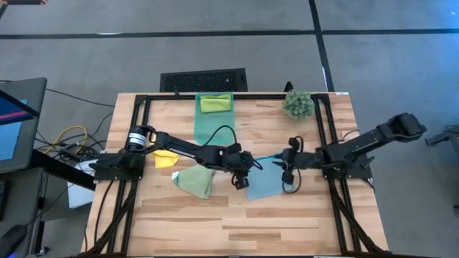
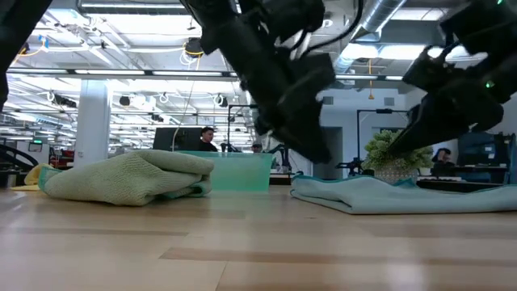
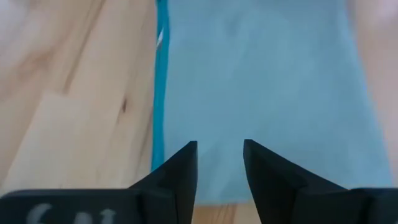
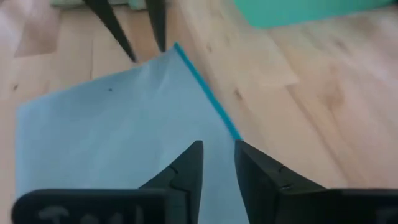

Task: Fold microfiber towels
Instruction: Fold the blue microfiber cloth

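1. High view: light blue towel [image 1: 264, 183] lies at centre of surface [image 1: 287, 222]; pale green towel [image 1: 195, 180] at its 9 o'clock.
2. Left wrist view: left tool [image 3: 220, 163] parted, empty, above blue cloth.
3. Right wrist view: right tool [image 4: 218, 163] slightly parted, empty, over the towel's edge.

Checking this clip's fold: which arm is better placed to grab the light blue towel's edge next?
Probably either; slightly the right. The left gripper hangs open right over the light blue towel near its teal edge; the right gripper also hovers open right at its edge.
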{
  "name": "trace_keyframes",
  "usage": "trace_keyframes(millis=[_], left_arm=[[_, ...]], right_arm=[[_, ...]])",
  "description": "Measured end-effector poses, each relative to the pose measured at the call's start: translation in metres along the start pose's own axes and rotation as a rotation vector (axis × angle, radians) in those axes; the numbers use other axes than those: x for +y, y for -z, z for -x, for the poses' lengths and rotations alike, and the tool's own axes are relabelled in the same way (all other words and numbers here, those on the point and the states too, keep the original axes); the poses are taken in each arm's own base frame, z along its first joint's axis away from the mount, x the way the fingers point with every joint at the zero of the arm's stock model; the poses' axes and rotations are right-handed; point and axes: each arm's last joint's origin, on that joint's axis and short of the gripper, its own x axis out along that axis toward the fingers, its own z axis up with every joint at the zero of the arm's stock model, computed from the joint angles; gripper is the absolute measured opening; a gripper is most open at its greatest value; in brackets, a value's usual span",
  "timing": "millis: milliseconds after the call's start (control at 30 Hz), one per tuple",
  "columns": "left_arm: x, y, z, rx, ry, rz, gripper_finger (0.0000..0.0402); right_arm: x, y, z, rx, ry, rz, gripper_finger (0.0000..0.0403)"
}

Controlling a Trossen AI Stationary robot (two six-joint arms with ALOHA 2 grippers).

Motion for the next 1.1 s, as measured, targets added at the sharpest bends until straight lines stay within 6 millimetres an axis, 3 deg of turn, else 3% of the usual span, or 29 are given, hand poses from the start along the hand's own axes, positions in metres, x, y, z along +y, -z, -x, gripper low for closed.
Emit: trace_keyframes(millis=[100, 267, 633, 833, 1100], left_arm=[[0.007, 0.01, -0.011, 0.074, -0.025, 0.005, 0.0106], [0.016, 0.018, -0.023, 0.135, -0.034, 0.019, 0.009], [0.017, 0.022, -0.024, 0.183, -0.02, 0.023, 0.0083], [0.015, 0.017, -0.019, 0.194, -0.016, 0.024, 0.0083], [0.008, 0.01, -0.015, 0.167, -0.005, 0.008, 0.0083]], right_arm=[[-0.01, 0.007, -0.006, 0.0, -0.041, -0.052, 0.0102], [-0.025, 0.019, -0.017, 0.087, 0.042, -0.078, 0.0066], [-0.044, 0.028, -0.033, 0.145, 0.28, -0.093, 0.001], [-0.039, 0.018, -0.023, 0.06, 0.272, -0.084, 0.0017], [-0.03, 0.008, -0.012, -0.013, 0.112, -0.076, 0.0028]])
